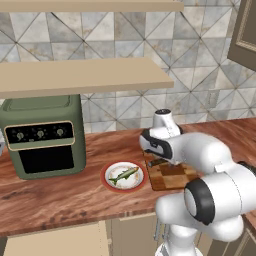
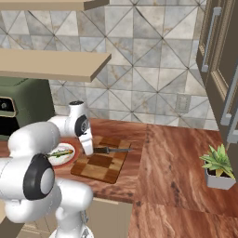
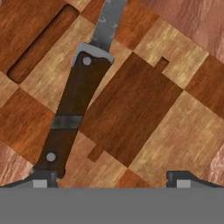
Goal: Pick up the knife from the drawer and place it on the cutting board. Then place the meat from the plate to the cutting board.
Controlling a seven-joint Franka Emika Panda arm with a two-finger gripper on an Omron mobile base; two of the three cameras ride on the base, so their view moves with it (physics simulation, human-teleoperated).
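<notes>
The knife (image 3: 72,113) lies flat on the checkered cutting board (image 3: 144,100), its dark handle toward the hand and its grey blade (image 2: 122,149) pointing away. My gripper (image 3: 112,180) hovers just above the handle end, open, with nothing between the fingertips (image 3: 43,179). In the right base view the gripper (image 2: 90,149) hangs over the board's left part (image 2: 100,169). The meat, a greenish fish (image 1: 123,175), rests on the red-rimmed plate (image 1: 111,186) left of the board (image 1: 172,177). The tan drawer (image 1: 55,242) sticks out below the counter at the lower left.
A green toaster oven (image 1: 42,135) stands on the counter to the left, under a tan shelf (image 1: 80,75). A potted plant (image 2: 217,167) sits at the right on the counter, below dark cabinet doors (image 2: 223,69). The tiled wall closes the back.
</notes>
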